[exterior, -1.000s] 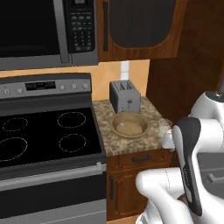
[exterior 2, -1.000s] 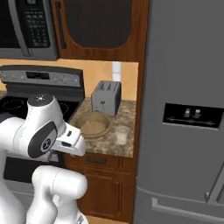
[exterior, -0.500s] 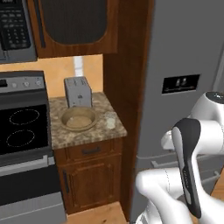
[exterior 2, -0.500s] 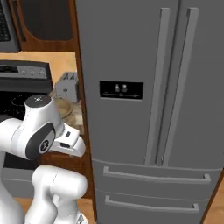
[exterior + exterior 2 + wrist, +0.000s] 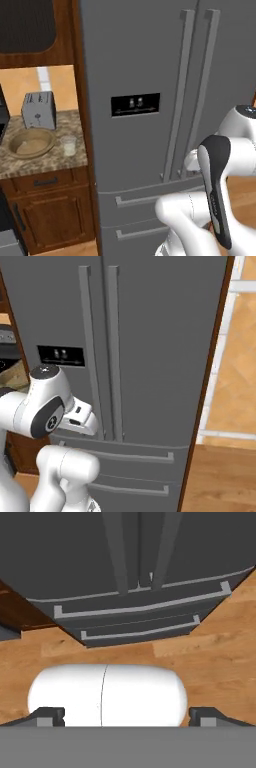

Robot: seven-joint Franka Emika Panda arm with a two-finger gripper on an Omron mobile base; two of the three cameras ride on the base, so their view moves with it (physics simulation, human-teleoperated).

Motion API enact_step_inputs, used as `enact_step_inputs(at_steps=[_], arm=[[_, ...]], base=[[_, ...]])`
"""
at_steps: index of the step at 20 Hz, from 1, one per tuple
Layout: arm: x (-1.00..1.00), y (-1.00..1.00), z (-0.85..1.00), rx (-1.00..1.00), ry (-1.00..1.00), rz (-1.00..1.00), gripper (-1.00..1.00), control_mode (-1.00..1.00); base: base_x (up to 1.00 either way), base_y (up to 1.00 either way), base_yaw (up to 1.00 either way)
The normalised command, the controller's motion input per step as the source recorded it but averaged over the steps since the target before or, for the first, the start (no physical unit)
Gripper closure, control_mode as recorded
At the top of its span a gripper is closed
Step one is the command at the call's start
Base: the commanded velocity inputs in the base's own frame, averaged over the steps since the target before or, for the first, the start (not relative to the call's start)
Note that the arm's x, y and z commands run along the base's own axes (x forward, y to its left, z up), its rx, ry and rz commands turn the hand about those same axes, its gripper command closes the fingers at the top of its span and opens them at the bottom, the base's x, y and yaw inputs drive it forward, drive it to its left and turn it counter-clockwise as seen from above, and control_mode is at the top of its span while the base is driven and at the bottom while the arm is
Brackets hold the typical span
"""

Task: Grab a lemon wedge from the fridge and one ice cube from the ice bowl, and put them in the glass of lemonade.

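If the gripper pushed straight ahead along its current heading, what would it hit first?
Most likely the wooden floor just before the fridge. The open gripper points downward there; depth is hard to judge.

Grey fridge (image 5: 145,65) shut; left of it, tan ice bowl (image 5: 31,143) beside glass of lemonade (image 5: 68,145).

No text, label, brand or number can be read. The black dispenser panel (image 5: 135,104) on the fridge (image 5: 150,60) carries only small pale marks, too blurred to make out.
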Motion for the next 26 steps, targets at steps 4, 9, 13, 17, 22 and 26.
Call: enact_step_inputs(at_steps=[4, 9, 13, 17, 22, 26], arm=[[0.0, 0.0, 0.0, 0.0, 0.0, 0.0, -1.0, 1.0], [0.0, 0.0, 0.0, 0.0, 0.0, 0.0, -1.0, 1.0], [0.0, 0.0, 0.0, 0.0, 0.0, 0.0, -1.0, 1.0], [0.0, 0.0, 0.0, 0.0, 0.0, 0.0, -1.0, 1.0], [0.0, 0.0, 0.0, 0.0, 0.0, 0.0, -1.0, 1.0], [0.0, 0.0, 0.0, 0.0, 0.0, 0.0, -1.0, 1.0]], base=[[0.28, -0.53, 0.0], [-0.54, -0.03, 0.01], [-0.67, 0.09, 0.16], [-0.59, 0.38, 0.16], [-0.15, 0.05, 0.07], [0.0, 0.0, 0.0]])
